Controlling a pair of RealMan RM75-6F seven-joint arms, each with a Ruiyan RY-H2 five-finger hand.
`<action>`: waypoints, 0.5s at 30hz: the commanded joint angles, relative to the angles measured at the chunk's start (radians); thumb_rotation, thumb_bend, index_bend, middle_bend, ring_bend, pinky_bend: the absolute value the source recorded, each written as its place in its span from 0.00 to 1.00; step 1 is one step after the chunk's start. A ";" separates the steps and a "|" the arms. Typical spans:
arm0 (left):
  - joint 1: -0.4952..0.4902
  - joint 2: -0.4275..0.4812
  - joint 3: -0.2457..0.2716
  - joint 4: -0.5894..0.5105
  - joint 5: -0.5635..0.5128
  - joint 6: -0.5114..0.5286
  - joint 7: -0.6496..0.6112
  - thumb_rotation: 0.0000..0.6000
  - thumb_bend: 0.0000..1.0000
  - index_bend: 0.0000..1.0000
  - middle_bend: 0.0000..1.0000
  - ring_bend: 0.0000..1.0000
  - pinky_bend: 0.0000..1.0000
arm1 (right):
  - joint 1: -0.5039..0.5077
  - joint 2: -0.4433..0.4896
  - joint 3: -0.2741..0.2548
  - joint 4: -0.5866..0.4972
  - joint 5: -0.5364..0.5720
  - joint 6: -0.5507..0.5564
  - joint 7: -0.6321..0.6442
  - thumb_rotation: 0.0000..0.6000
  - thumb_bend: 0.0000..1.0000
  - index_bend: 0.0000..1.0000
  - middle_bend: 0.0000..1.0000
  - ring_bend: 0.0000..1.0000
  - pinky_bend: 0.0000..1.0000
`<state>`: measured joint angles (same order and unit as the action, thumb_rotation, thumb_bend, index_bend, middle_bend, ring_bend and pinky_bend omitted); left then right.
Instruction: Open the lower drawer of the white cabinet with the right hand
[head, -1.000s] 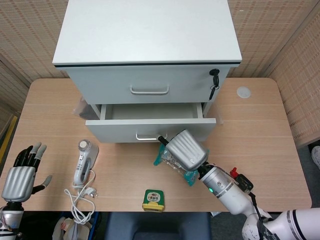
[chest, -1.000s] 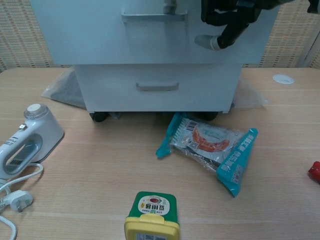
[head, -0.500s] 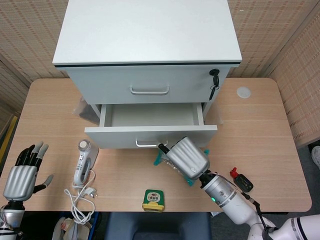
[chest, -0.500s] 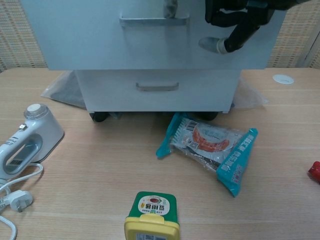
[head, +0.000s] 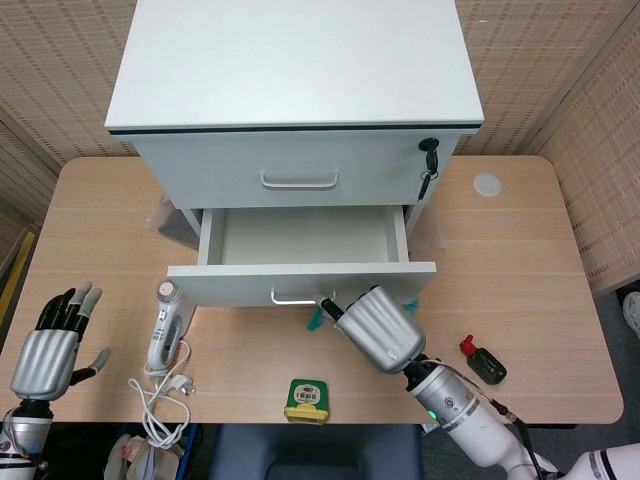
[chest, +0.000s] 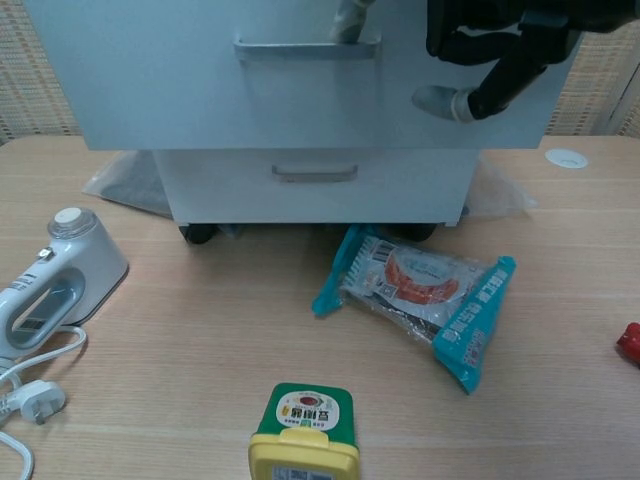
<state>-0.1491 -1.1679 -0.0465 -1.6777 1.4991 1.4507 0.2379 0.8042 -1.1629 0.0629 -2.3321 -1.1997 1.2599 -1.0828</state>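
The white cabinet (head: 295, 60) stands at the back of the table. Its top drawer (head: 300, 170) is closed. The drawer below it (head: 230, 285) is pulled well out, and its inside looks bare. My right hand (head: 378, 328) is in front of that drawer, with a finger hooked behind its metal handle (head: 295, 298). In the chest view the same drawer front (chest: 150, 90) fills the top, a pale fingertip (chest: 350, 15) sits behind the handle (chest: 290, 47), and the right hand (chest: 500, 40) is at the upper right. Another closed drawer front (chest: 315, 185) shows beneath. My left hand (head: 45, 355) hovers at the near left, holding nothing, fingers apart.
A teal snack packet (chest: 420, 290) lies just in front of the cabinet, below my right hand. A green and yellow box (head: 307, 397) sits near the front edge. A white handheld appliance (head: 168, 325) with its cord lies left. A red-and-black item (head: 482, 360) lies right.
The drawer has slid further out toward the table's front edge. My right hand has drawn back with the handle. The left hand has barely shifted.
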 joint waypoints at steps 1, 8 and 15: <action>0.000 0.000 0.001 0.001 0.001 -0.001 -0.001 1.00 0.25 0.00 0.00 0.00 0.09 | -0.008 0.000 -0.007 -0.011 -0.012 0.003 -0.008 1.00 0.38 0.24 0.92 0.97 0.85; -0.001 -0.001 0.003 0.002 0.002 -0.001 -0.002 1.00 0.25 0.00 0.00 0.00 0.09 | -0.035 -0.003 -0.036 -0.024 -0.082 0.003 -0.020 1.00 0.38 0.23 0.92 0.97 0.85; -0.005 -0.004 0.004 0.002 0.007 -0.005 -0.002 1.00 0.25 0.00 0.00 0.00 0.09 | -0.067 -0.008 -0.063 -0.024 -0.147 -0.003 -0.022 1.00 0.38 0.23 0.92 0.97 0.85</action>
<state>-0.1540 -1.1719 -0.0427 -1.6756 1.5056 1.4460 0.2356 0.7424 -1.1699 0.0038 -2.3559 -1.3412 1.2586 -1.1036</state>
